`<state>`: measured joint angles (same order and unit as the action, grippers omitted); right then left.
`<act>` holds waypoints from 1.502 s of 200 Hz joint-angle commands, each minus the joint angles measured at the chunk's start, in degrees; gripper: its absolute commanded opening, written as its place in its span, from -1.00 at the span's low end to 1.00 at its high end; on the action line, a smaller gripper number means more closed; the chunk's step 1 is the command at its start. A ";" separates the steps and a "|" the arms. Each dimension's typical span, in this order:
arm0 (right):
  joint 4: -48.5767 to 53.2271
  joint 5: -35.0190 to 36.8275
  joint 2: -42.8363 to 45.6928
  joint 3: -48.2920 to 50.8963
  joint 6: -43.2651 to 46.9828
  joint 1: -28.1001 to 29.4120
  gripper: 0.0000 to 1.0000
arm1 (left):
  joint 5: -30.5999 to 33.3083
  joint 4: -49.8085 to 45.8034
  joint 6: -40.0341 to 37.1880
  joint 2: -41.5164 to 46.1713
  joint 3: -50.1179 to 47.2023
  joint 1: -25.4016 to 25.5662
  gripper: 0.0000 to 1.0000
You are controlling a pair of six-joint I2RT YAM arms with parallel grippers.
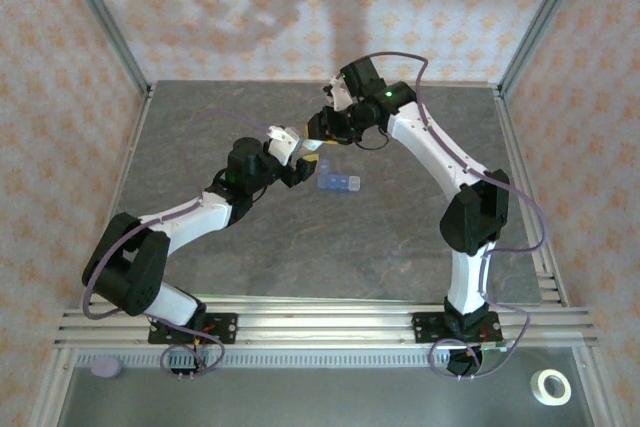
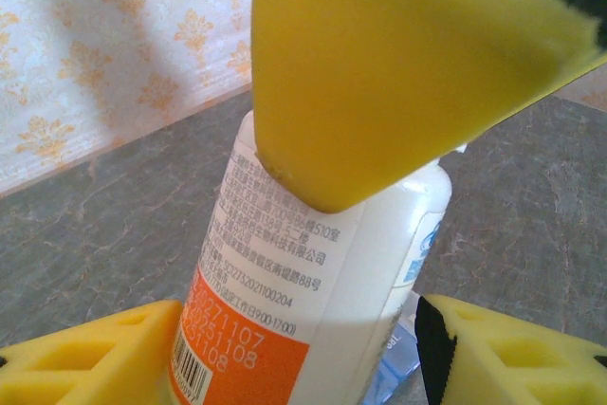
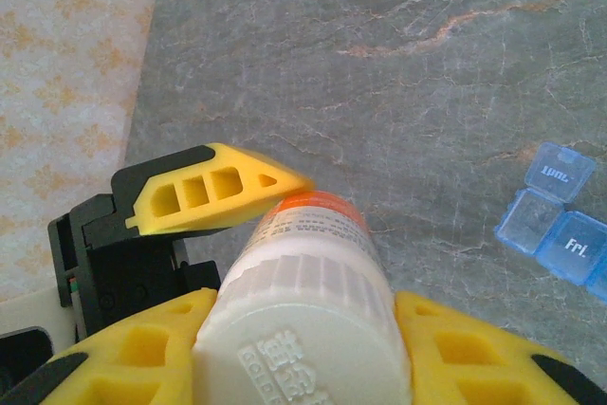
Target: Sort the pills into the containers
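The grey, stone-patterned surface [image 1: 400,247] is lying flat and matt, so it is likely giving fair friction to anything set on it. Above it I am holding the bottle [image 2: 313,272] in the air between my two hands. It is a smooth white plastic cylinder with a glossy white-and-orange printed label [image 2: 247,348]. My right hand [image 3: 302,310] is clamping narrow on the ribbed cap [image 3: 294,367] end, a yellow finger on either side. My left hand [image 2: 296,339] is standing part-way in around the opposite, orange-labelled end. One of its fingers is touching the label, but I cannot tell whether the other is bearing on the bottle. I am judging the bottle light, stiff and slippery on the label, so the cap ribs are offering the better purchase for twisting, while the body is tolerating a firm squeeze across its width. The containers [image 3: 560,230] are resting on the surface near its middle, just beside the hands. They form a translucent blue strip of joined square compartments in thin hard plastic, with white day lettering on the lids. I am judging the strip very light and prone to sliding, so it is best taken across its short sides. The pills, presumably inside the bottle, are likely small and free-rolling, calling for slow pouring.
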<state>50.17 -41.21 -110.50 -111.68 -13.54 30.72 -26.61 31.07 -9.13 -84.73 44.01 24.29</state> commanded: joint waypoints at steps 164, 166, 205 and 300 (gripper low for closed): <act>-1.30 -2.48 0.61 1.22 -0.59 0.70 -0.30 | -1.90 0.18 1.21 -2.32 3.85 0.34 0.00; -1.30 -2.50 0.63 1.27 -0.54 0.67 -0.29 | -1.87 0.21 1.26 -2.34 3.88 0.32 0.00; -1.53 -2.62 0.63 1.80 -0.52 0.66 -0.30 | -1.63 0.29 1.74 -2.06 4.03 0.44 0.11; -1.85 -2.77 1.07 2.40 -0.59 0.66 -0.30 | -1.82 0.22 2.23 -2.46 4.24 0.71 0.02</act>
<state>49.63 -42.89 -110.50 -109.80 -13.56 30.98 -27.57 29.80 -7.62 -86.78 46.28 24.40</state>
